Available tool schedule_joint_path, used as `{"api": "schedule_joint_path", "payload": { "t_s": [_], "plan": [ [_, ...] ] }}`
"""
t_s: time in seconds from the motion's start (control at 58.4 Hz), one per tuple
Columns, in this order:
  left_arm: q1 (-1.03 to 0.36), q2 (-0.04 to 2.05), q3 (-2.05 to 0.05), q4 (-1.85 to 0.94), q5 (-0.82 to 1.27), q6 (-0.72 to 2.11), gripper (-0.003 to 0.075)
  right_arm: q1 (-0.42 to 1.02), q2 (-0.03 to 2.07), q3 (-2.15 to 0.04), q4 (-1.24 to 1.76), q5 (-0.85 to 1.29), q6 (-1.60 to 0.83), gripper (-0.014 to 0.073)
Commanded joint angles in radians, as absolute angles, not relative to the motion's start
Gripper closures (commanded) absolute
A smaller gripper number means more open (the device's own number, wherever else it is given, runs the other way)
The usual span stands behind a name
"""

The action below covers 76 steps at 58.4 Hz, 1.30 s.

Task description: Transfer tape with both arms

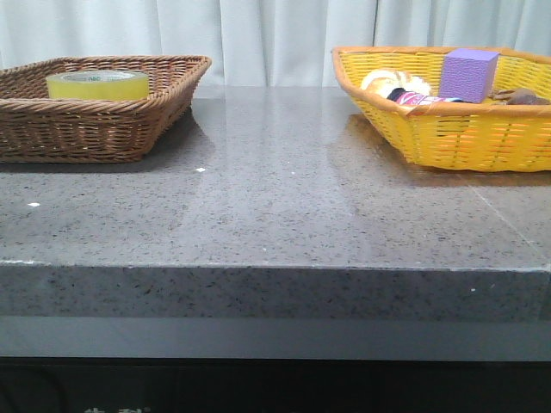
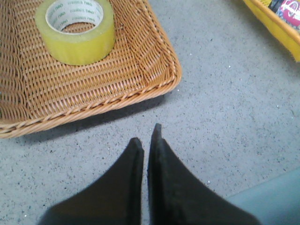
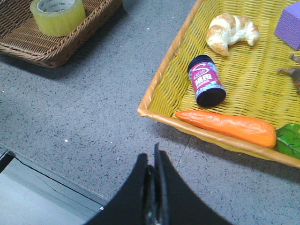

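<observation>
The yellow tape roll [image 1: 97, 84] lies flat in the brown wicker basket [image 1: 129, 120] at the table's far left. It also shows in the left wrist view [image 2: 76, 31] and the right wrist view [image 3: 57, 15]. My left gripper [image 2: 146, 136] is shut and empty above the grey table, just outside the brown basket's near corner [image 2: 164, 79]. My right gripper [image 3: 151, 153] is shut and empty above the table, near the yellow basket's front rim [image 3: 161, 115]. Neither arm shows in the front view.
The yellow basket [image 1: 448, 138] at the far right holds a purple cube [image 1: 469, 72], a croissant [image 3: 230, 28], a dark jar with a pink label [image 3: 206, 80], a carrot [image 3: 227, 126] and a green leaf [image 3: 289, 139]. The table's front edge [image 3: 51, 180] lies below my right gripper.
</observation>
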State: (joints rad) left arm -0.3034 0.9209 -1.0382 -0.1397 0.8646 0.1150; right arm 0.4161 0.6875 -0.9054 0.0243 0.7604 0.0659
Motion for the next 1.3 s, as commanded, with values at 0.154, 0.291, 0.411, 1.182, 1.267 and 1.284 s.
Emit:
{"api": "schedule_joint_path", "payload": {
  "t_s": [0.154,0.291,0.411,1.182,1.267,1.284],
  "plan": [
    [-0.304,0.917,-1.065,-0.16,0.786,0.116,0.074,0.409,0.691,-0.932,0.02,0.698,0.067,0.0662],
    [-0.304,0.917,-1.065,-0.16,0.786,0.116,0.074,0.409,0.691,-0.932,0.02,0.698,0.067,0.0662],
    [-0.304,0.917,-1.065,-0.16,0.786,0.116,0.074,0.409,0.691,-0.932,0.02,0.698,0.067,0.0662],
    [-0.117,0.198,-0.299,-0.053,0.267,0.113,0.074,0.409,0.691,-0.932,0.02,0.696,0.067,0.0662],
    [-0.117,0.14,-0.228,-0.056,0.218,0.113,0.074,0.409,0.691,-0.932,0.02,0.696,0.067,0.0662],
    [-0.117,0.127,-0.209,-0.056,0.203,0.111,0.074,0.409,0.691,-0.932,0.02,0.696,0.067,0.0662]
  ]
}}
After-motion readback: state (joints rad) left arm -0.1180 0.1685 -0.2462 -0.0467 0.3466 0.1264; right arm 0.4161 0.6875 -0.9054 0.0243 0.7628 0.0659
